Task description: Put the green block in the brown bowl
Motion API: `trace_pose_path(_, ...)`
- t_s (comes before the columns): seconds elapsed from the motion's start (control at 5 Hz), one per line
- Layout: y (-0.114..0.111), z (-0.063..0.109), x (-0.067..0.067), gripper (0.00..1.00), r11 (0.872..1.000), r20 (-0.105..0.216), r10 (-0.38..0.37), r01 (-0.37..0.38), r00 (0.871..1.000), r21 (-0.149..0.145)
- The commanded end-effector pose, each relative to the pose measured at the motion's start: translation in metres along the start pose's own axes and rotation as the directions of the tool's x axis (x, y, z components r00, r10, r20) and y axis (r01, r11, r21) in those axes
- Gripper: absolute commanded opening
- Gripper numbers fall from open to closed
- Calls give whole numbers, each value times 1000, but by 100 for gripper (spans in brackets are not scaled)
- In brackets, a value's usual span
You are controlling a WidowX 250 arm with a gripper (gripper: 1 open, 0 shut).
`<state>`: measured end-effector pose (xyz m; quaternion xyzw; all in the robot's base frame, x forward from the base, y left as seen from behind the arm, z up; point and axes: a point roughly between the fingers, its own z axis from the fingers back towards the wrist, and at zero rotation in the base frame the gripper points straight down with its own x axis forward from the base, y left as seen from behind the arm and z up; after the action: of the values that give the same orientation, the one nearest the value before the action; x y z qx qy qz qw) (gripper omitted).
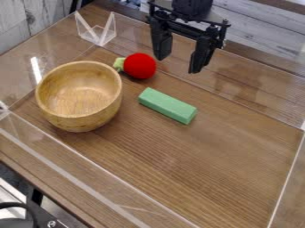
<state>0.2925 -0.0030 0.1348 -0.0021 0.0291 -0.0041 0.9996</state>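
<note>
A flat light-green block [167, 106] lies on the wooden table, just right of the brown bowl [78, 94], which is round, thick-walled and empty. My gripper [179, 56] hangs above and behind the block, pointing down, its two black fingers [159, 40] spread wide with nothing between them. It is clear of the block and the bowl.
A red ball with a small green stem [139, 64] sits behind the block, close to the gripper's left finger. A clear plastic stand [95, 29] is at the back left. Transparent walls [71, 183] edge the table.
</note>
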Motion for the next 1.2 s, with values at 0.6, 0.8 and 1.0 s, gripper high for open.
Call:
trace_pose_path(0.6, 0, -48, 4, 100, 811, -24, 574, -572, 819, -125)
trace_pose_path(0.8, 3, -52, 12, 100, 641, -32, 756, -750, 653, -160)
trace_pose_path(1.0, 10, -68, 16, 100, 447, -51, 885, -876, 462, -180)
